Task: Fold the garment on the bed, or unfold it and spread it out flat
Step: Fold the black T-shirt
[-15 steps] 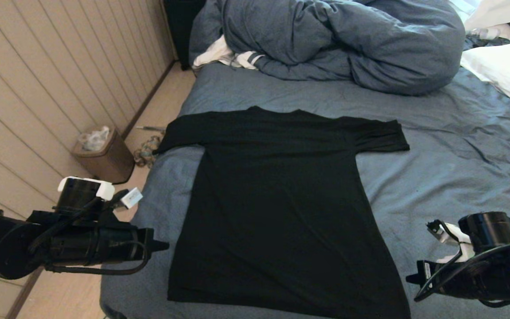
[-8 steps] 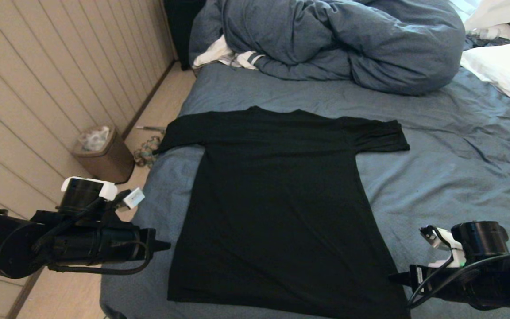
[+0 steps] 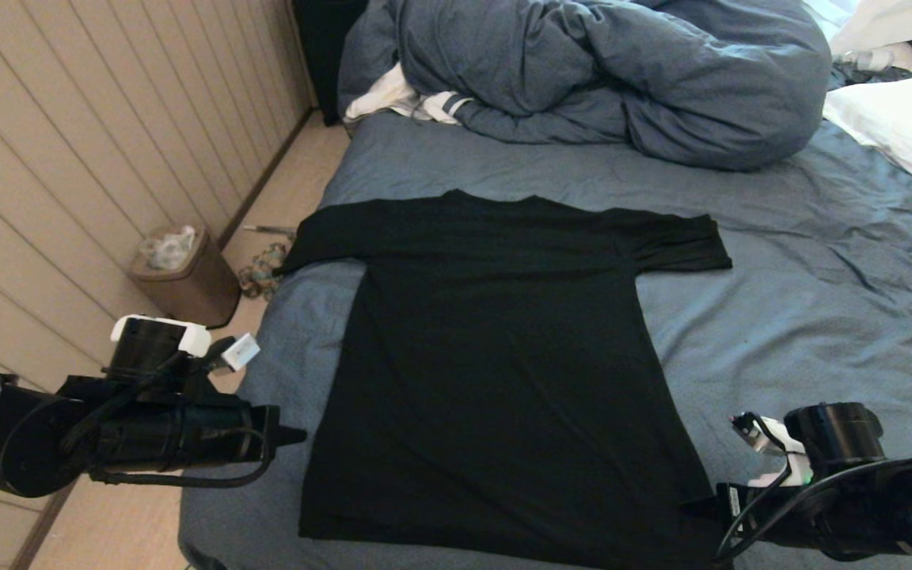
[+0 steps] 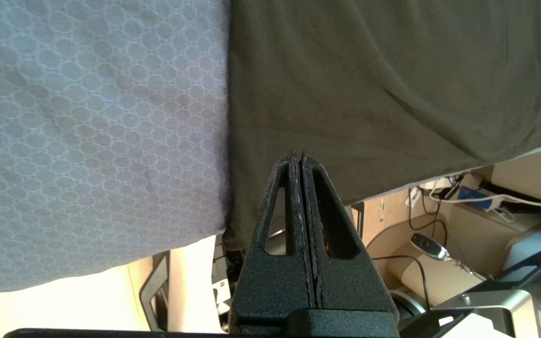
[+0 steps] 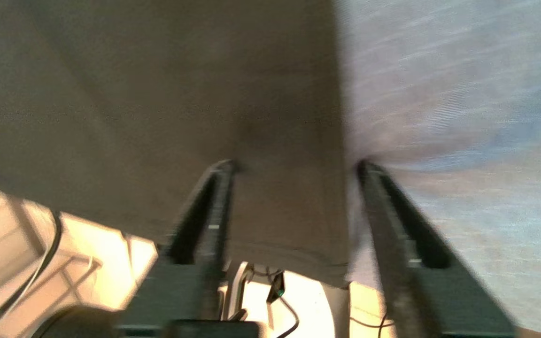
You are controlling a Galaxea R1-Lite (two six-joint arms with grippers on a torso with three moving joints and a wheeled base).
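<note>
Garment (image 3: 495,372), plain black T-shirt, spread flat, sleeves out, faint wrinkles

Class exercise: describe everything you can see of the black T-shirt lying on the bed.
The black T-shirt is plain, thin and soft-looking, short-sleeved, spread flat on the blue-grey bed sheet with both sleeves out and its hem nearest the robot. Only faint wrinkles show; no print is visible. The open right gripper straddles its hem corner; the shut left gripper hovers at the opposite corner.
</note>
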